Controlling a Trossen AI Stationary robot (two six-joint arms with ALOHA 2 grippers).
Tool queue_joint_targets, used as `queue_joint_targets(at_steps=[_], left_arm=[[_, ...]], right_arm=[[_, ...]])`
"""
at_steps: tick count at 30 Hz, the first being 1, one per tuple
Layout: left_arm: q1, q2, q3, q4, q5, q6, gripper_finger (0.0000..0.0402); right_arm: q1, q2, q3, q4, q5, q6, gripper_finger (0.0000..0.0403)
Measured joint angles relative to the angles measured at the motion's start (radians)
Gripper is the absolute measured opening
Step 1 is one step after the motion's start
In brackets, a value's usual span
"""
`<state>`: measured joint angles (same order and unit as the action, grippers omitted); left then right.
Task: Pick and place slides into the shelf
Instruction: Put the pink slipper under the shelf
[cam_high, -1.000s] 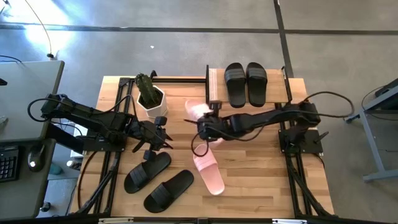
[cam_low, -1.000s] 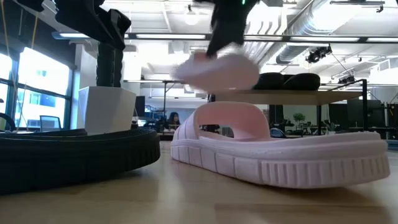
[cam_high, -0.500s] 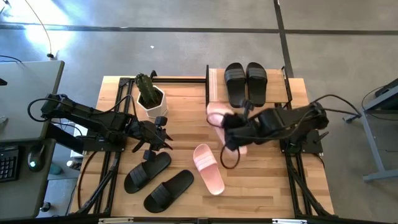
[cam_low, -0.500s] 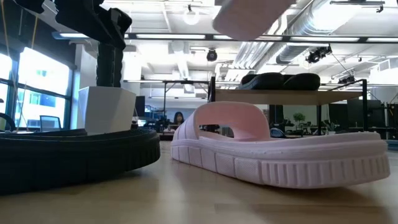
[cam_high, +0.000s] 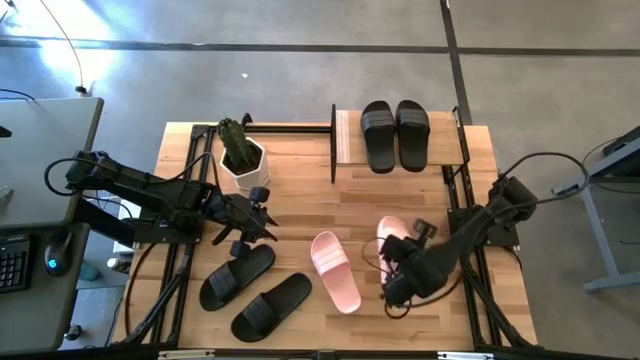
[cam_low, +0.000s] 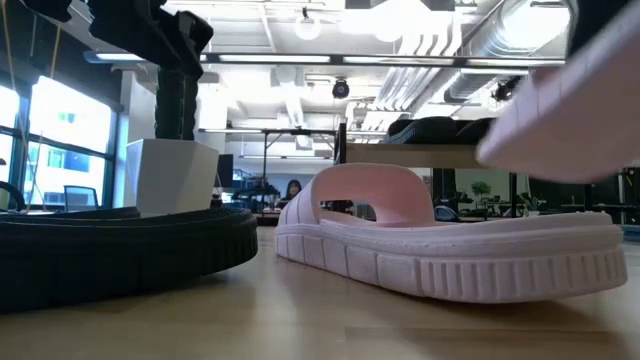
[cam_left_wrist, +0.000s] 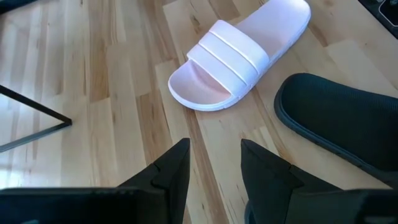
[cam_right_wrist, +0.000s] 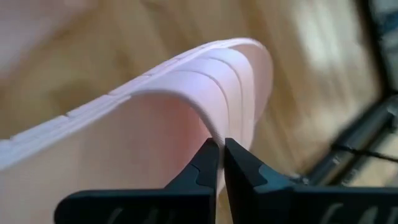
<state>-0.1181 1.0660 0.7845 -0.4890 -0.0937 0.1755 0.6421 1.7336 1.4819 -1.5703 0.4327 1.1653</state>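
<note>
while the right pincer is pinching the striped strap of a pink slide, its fingers almost closed on that thin band, the sandal is hanging at the near right part of the worktop, well short of the shelf. judging by how the strap is bowing in the right wrist view, the rubber is soft and light, so it is likely swinging under a grip at the strap's edge; a hold across the middle of the strap looks steadiest, since the smooth sole offers nothing to catch. nearest the front edge, two black slides are lying side by side, toes angled toward the near left. just beyond them, the second pink slide is resting flat, strap up, near the middle of the worktop and just beside the held one. farther back on the left, the left pincer is waiting with its fingers a narrow gap apart, holding nothing, above the bare wood between the black pair and a white hexagonal plant pot. at the far edge, the shelf is carrying another black pair on its top board, soles down and touching; the tier below is hidden from above, so whether it is free is unclear.
</note>
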Motion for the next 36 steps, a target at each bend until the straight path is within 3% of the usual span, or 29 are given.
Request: queue_joint_targets(at_steps=[3,7,17,25,36], left_arm=[[0.0,0.0,0.0,0.007,0.0,0.002,0.0129],[0.0,0.0,0.0,0.025,0.0,0.003,0.0129],[0.0,0.0,0.0,0.025,-0.001,0.0,0.0129],[0.0,0.0,0.0,0.031,-0.005,0.0,0.0129],[0.0,0.0,0.0,0.069,-0.011,-0.001,0.0129]], right_arm=[[0.017,-0.002,-0.13,0.001,0.06,0.089,0.0],[-0.02,-0.037,-0.302,0.008,0.064,0.14,0.0],[-0.178,-0.317,-0.687,0.223,0.114,0.041,0.0],[-0.347,-0.431,-0.789,0.247,0.184,-0.178,0.0],[-0.534,-0.431,-0.791,0.379,0.188,-0.381,0.0]])
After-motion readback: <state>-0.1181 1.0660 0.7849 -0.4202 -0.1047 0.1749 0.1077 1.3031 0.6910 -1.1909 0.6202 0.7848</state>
